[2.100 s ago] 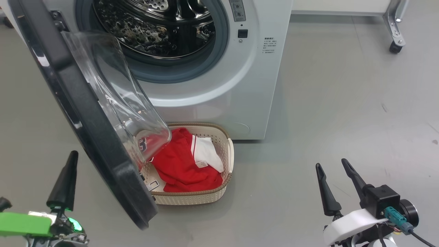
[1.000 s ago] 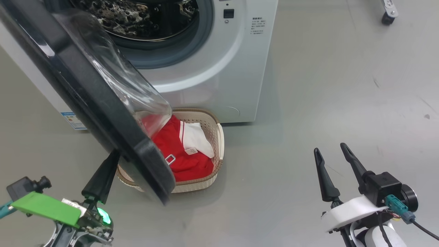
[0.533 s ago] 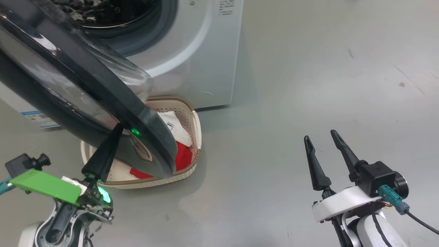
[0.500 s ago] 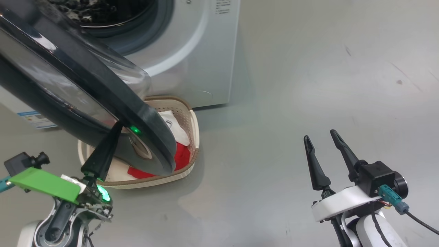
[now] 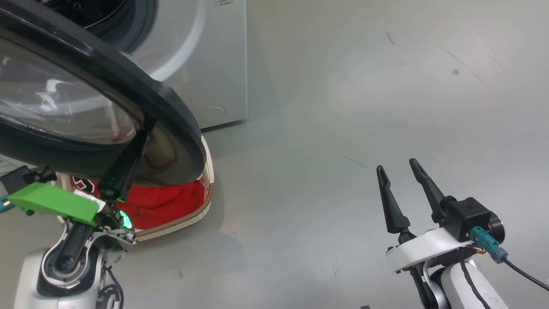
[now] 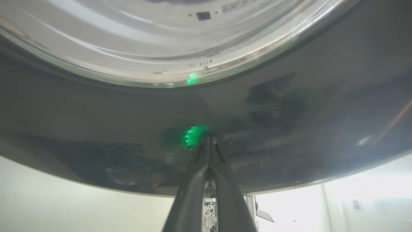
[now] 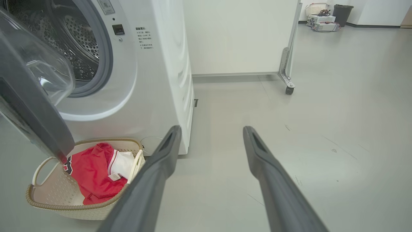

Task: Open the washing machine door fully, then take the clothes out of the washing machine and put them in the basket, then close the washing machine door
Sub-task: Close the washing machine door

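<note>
Grey floor point(image 5: 343, 107) under both my arms, so that's the big one. The washing machine point(image 7: 154, 64) is ahead and to the left of my right gripper point(image 7: 212, 129), and its drum mouth is uncovered. The washing machine door point(image 6: 289, 135) stands swung out partway from the front, and it's right at the tip of my left gripper point(image 6: 208, 139). Those two fingers are pressed together with nothing between them, and the tip is touching the glossy black ring just below the glass bowl. A green glow reflects in the ring next to the tip.

The basket point(image 7: 77, 209) sits on the floor in front of the machine, under the door's lower edge. It's just past my left gripper and well off to the left of my right one. The clothes point(image 7: 93, 174) are inside it: red fabric, a white part with a tag, and a dark white-edged numeral at the left end.

My right gripper hangs over bare floor with its fingers spread apart, holding nothing.
</note>
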`<state>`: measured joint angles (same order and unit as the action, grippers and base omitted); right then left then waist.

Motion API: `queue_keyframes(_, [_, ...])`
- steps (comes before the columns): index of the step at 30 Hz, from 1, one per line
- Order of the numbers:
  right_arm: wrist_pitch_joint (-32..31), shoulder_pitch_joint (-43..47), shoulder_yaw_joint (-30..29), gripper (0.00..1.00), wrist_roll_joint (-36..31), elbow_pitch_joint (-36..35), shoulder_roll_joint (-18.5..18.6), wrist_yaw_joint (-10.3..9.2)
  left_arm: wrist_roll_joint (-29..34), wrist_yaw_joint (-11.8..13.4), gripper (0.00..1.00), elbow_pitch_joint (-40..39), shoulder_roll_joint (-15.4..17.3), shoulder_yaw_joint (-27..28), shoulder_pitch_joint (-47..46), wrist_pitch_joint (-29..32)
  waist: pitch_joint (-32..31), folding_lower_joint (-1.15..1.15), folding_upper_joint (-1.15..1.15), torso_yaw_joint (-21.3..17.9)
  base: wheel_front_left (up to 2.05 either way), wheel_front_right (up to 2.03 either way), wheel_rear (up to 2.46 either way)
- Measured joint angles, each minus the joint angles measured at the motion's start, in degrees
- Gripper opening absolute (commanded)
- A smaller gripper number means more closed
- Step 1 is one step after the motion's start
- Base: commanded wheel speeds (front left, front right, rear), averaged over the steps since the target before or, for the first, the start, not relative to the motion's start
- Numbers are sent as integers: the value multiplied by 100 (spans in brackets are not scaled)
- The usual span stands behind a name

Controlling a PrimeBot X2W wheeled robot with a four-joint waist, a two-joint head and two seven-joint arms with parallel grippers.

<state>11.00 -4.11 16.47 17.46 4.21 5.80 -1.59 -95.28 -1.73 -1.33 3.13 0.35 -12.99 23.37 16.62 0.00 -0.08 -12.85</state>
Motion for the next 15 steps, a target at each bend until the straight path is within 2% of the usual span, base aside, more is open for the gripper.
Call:
queue_keyframes(8, [76, -26, -70, 100, 11, 98, -7, -3, 0, -19, 0, 288, -4, -40, -201, 25, 8, 0, 0, -68, 0, 0, 0])
queue_keyframes(15, [102, -26, -183, 100, 18, 180, 1, -16, -44, -135, 0, 571, -23, -49, -208, 25, -53, 0, 0, 61, 0, 0, 0])
